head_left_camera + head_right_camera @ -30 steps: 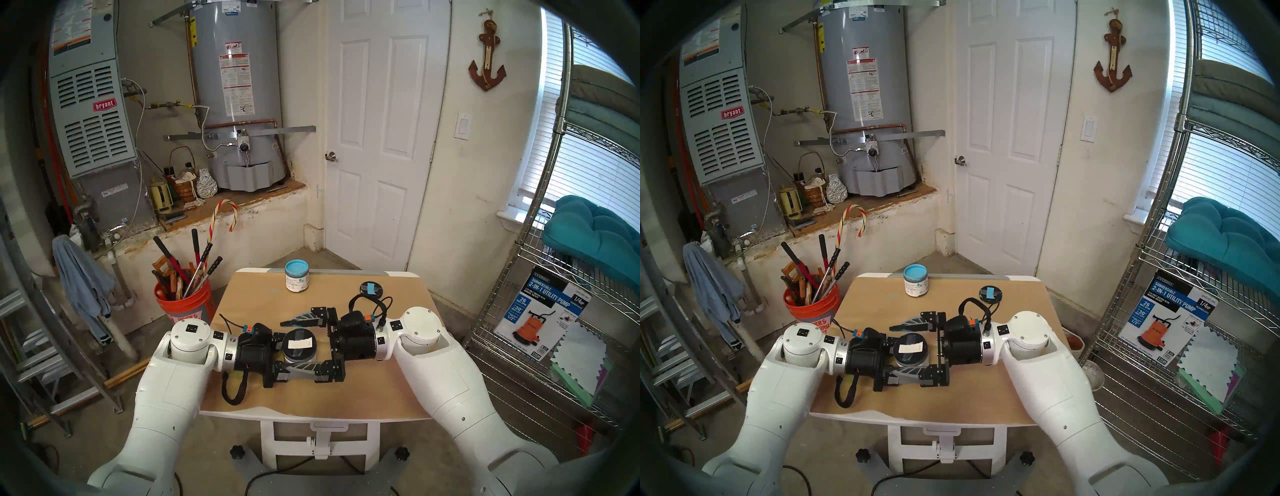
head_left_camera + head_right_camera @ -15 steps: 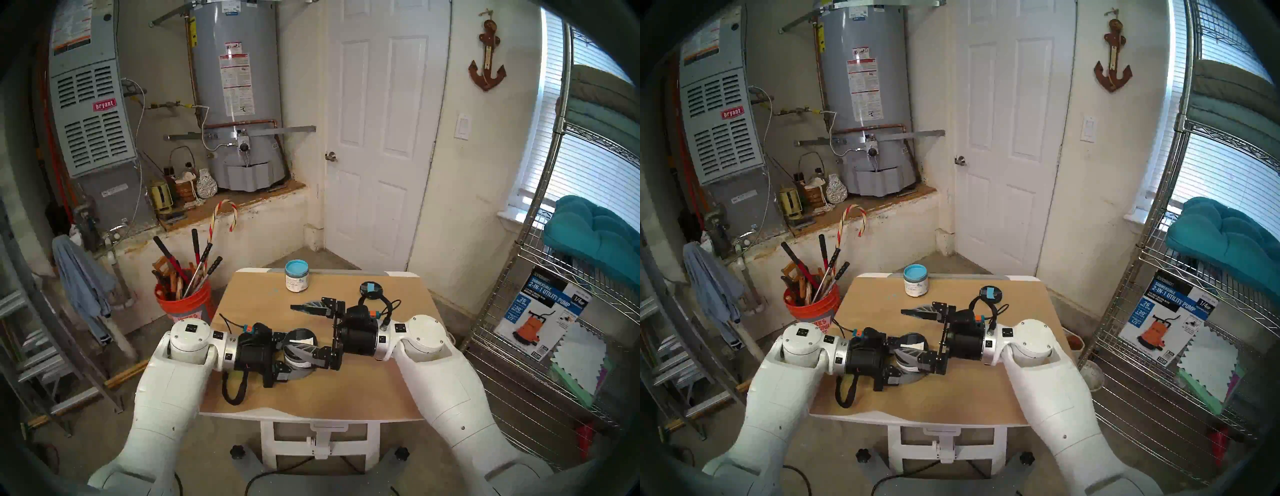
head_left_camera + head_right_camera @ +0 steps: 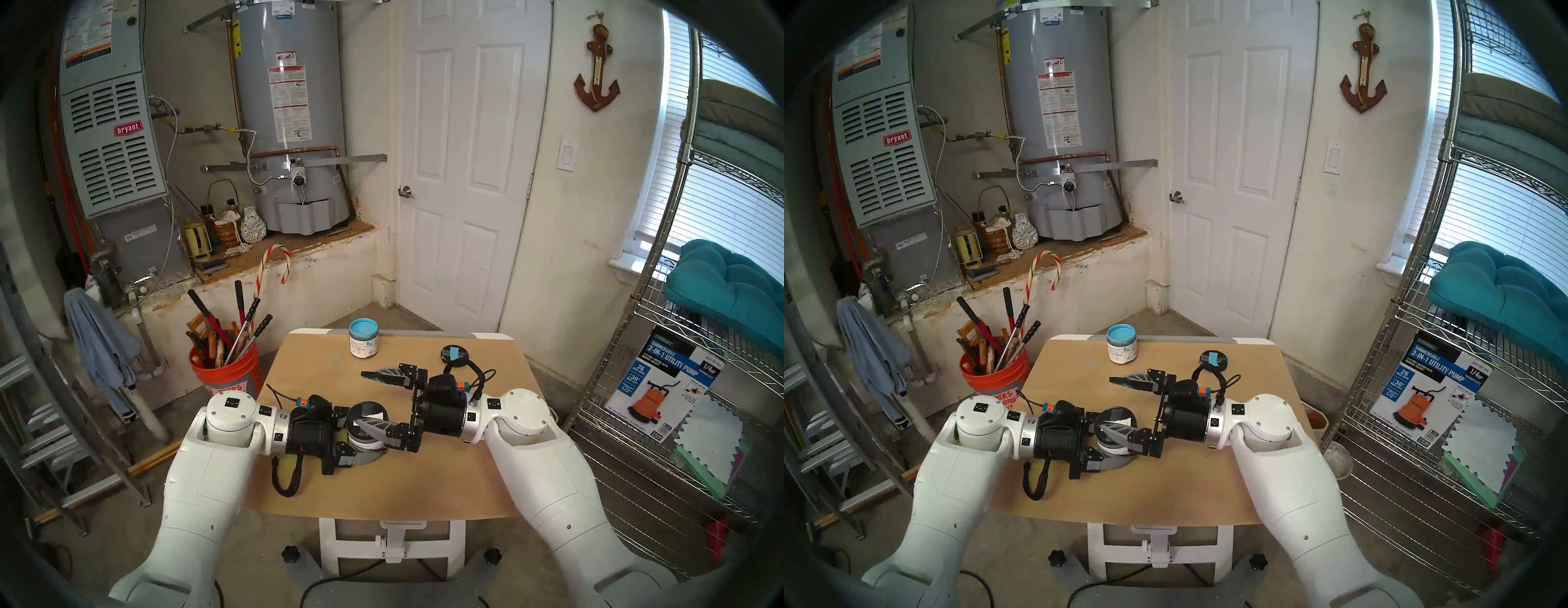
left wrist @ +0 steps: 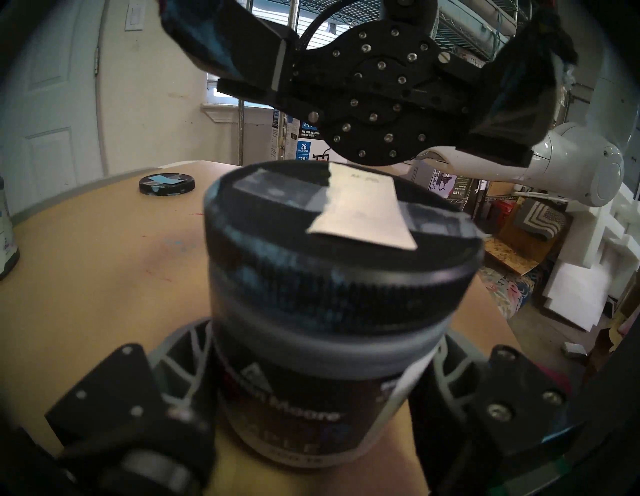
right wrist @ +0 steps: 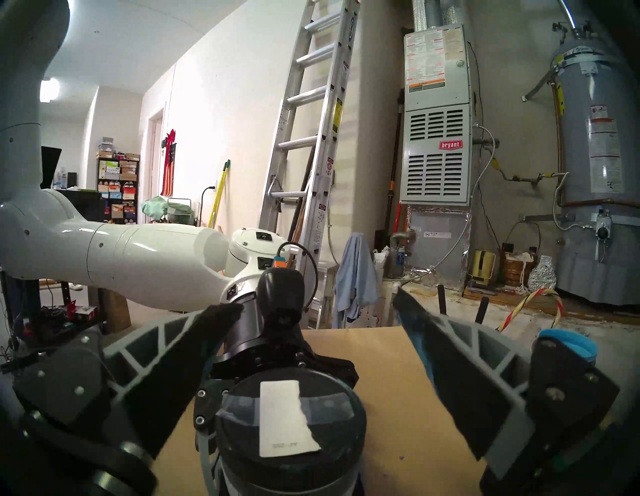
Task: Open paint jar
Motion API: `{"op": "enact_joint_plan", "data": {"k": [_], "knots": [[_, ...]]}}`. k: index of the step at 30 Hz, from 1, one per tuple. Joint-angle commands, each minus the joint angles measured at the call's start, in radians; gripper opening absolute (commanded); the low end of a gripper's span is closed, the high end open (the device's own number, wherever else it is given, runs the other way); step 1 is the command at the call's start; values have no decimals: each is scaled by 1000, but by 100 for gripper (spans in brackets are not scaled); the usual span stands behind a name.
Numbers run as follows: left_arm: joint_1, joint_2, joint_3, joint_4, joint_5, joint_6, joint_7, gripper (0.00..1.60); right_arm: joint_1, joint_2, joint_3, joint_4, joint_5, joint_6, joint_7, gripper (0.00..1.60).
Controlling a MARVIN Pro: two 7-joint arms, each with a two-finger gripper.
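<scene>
Table (image 3: 424,488): brown paper over white top, work centred near middle. Left gripper (image 4: 311,391) clamped on body of paint jar (image 4: 294,398), jar upright, left of centre. Right gripper (image 3: 373,401) spread wide, holding nothing, hanging above lid (image 5: 291,426) (one finger crossing over lid top in head view, contact unclear). Lid on, white tape strip (image 5: 285,426) up. Done: jar secured. Left: close on lid, unscrew, lift off. Far side: open blue-paint jar (image 3: 363,343), loose blue-taped lid (image 3: 454,353), both untouched.

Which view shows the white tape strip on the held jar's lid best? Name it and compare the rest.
The right wrist view: the white tape strip lies whole and sharp on the black lid. The left wrist view shows it foreshortened and blurrier. In both head views a finger of the open right pincer crosses it.
</scene>
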Motion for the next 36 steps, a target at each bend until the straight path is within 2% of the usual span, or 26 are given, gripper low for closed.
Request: {"op": "enact_joint_plan", "data": {"k": [1, 4, 5, 12, 23, 29, 36], "knots": [[-17, -12, -5, -11, -6, -16, 10, 0, -2, -15, 5, -37, 17, 10, -6, 160], [-19, -21, -6, -3, -5, -31, 20, 0, -17, -22, 23, -60, 45, 42, -12, 160], [-22, -27, -9, 9, -10, -36, 23, 0, -32, -20, 32, -87, 60, 72, -13, 160], [-29, -24, -3, 19, -4, -36, 22, 0, -105, -2, 49, -156, 57, 107, -26, 160], [-18, -23, -6, 12, -2, -28, 9, 0, -170, -12, 43, -180, 11, 69, -66, 160], [-13, -25, -8, 6, 2, -26, 5, 0, -209, -34, 34, -206, -77, -10, -158, 160], [-10, -28, -13, 6, 6, -26, 3, 0, -255, -49, 39, -226, -115, -33, -222, 160]]}}
